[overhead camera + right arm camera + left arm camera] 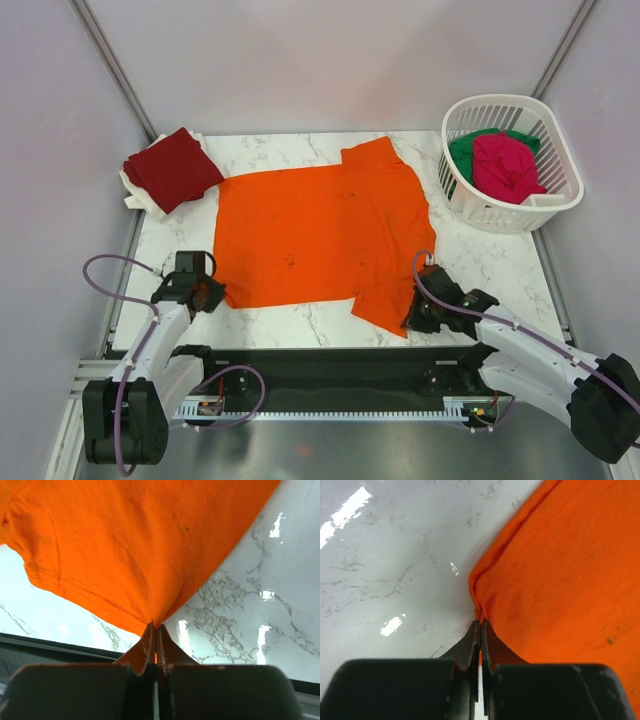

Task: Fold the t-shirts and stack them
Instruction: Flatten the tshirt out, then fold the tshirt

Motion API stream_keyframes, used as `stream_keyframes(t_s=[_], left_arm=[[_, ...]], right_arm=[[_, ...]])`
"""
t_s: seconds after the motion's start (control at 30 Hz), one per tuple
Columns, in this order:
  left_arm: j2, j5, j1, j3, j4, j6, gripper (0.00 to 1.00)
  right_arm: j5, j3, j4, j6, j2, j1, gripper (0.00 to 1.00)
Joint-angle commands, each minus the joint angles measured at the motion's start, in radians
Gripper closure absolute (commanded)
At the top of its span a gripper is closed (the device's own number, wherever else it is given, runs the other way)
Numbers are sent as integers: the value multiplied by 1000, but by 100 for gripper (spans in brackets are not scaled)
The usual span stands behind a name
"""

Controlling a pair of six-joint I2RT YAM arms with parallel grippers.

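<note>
Near edge: L gripper (203,292) has its jaws closed tight on the near-left hem corner of the orange tee (320,235). R gripper (420,312) is the same, jaws pinched shut on the tip of the near-right sleeve. Both wrist views show only a sliver of cloth going in btwn the tips. The tee lies spread flat mid-desk on the marble desk (480,262), btwn the two arms.

Risks, as I judge them:
- Both grips look v. shallow, so a corner could slip out on the lift, esp. if the arms pull apart and tension the cloth.
- R side holds a sleeve flap, not the body, so the fold may come out skewed.
- A wide sweep could nudge the folded dark red tee (172,168) far-left, or the basket (560,160) far-right.

Hard to tell:
- How much cloth is inside each pinch, one layer or two; in the top view the arm heads cover both pinch pts.
- Dark specks on the orange: stain or not, unclear.
- White layer (140,195) under the red tee: can't ID.
- In the basket, the pink tee (505,165) covers most of the green tee (462,152).
</note>
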Motion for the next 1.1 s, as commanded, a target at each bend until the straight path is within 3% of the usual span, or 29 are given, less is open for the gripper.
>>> stream_keyframes(t_s=[0.0,0.13,0.3,0.5,0.8,1.07], left_arm=[[-42,77,4,3,18,28,98],[-137,213,4,59,-6,16,98],[-174,167,4,193,-146,66,98],[-153,159,4,240,-172,94,98],[34,150,58,444,-190,191,98],[221,151,93,627,-191,224,98]], right_arm=[[75,87,-78,-20,-39,9,100],[161,279,-160,-69,-75,9,100],[230,491,-218,-134,-34,9,100],[295,647,-186,-205,91,9,100],[427,859,-152,-322,326,-5,100],[272,1036,-109,-369,599,-125,100]])
